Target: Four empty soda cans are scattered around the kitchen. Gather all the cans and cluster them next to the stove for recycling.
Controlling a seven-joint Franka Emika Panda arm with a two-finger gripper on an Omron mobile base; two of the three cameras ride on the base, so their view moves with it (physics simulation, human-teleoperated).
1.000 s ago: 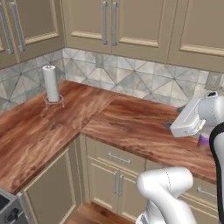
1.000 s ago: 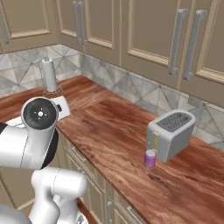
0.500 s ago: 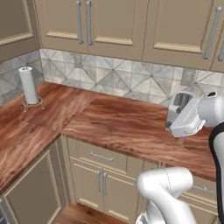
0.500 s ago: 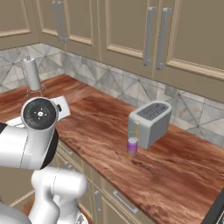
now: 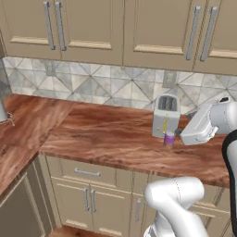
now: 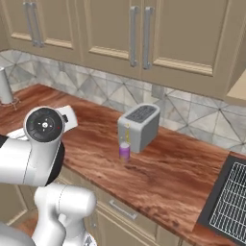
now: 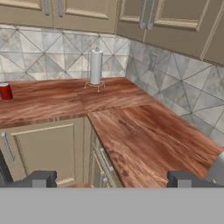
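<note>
Pincer [image 7: 111, 179] fingers stand wide apart with nothing between them, the hand carried high over the tabletop [image 6: 168, 168], likely while the base travels, and the pale purple can [image 6: 124, 151] stands upright at the toaster's [image 6: 139, 126] seven o'clock, just beside it.

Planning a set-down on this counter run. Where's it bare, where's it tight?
Bare: wooden counter between the corner and the toaster, also between toaster and stove. Tight: the toaster's front, where the purple can stands close against it.
</note>
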